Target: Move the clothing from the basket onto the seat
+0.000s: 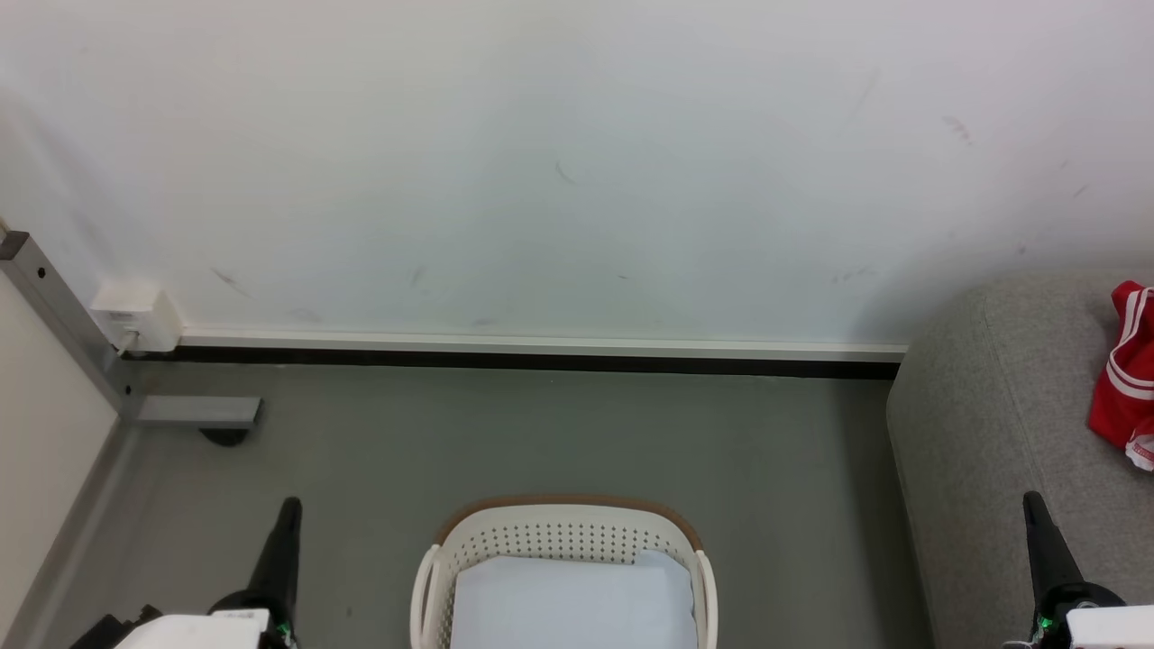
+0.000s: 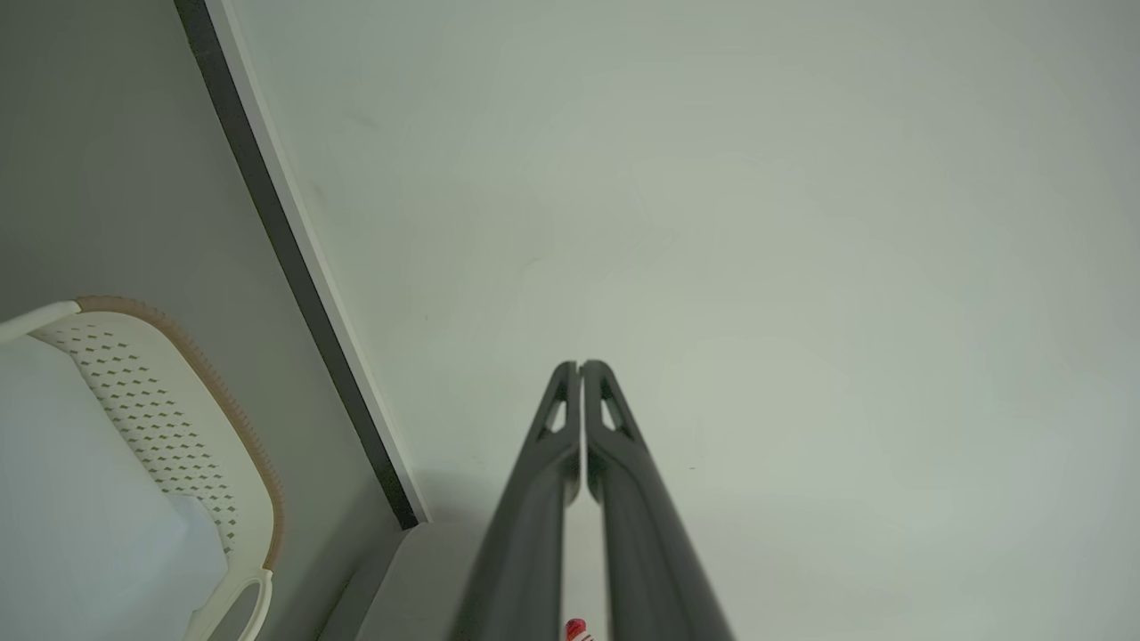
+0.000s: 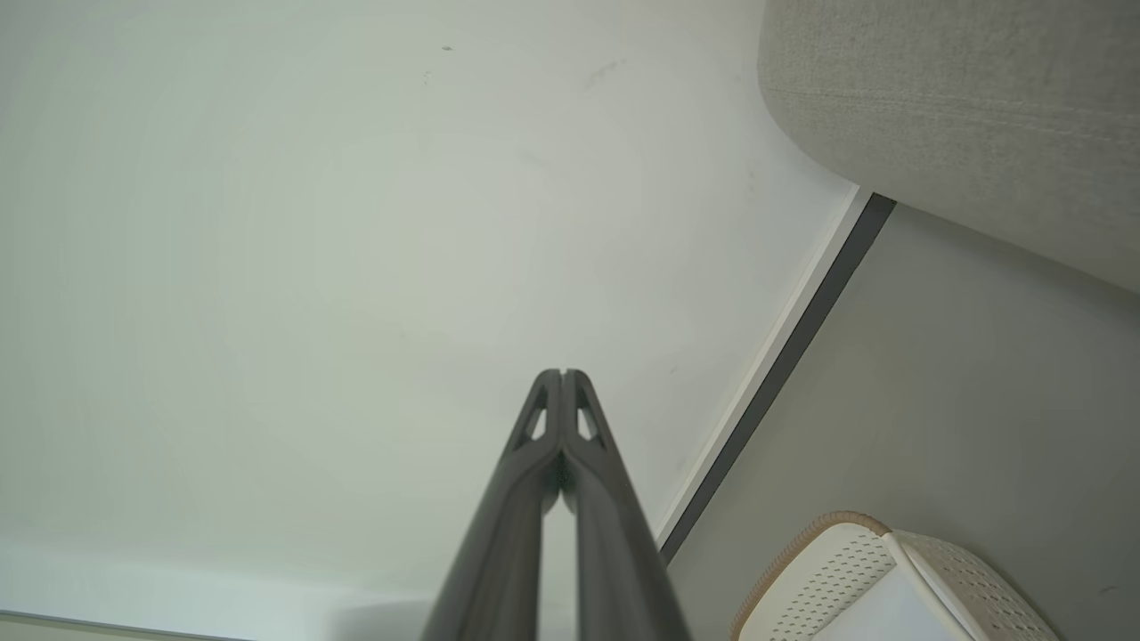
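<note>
Clothing lies on seat, right of basket. Basket's visible part holds just a white sheet, so likely done. Both jaws shut, empty.

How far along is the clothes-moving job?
Done, it seems: red clothing lies on the grey seat, and the visible part of the basket holds just a white sheet. In hand: nothing; the left gripper and right gripper are shut, empty. Left: likely nothing, though the basket's near end is cut off.

Scuffed white wall, grey-green floor
</note>
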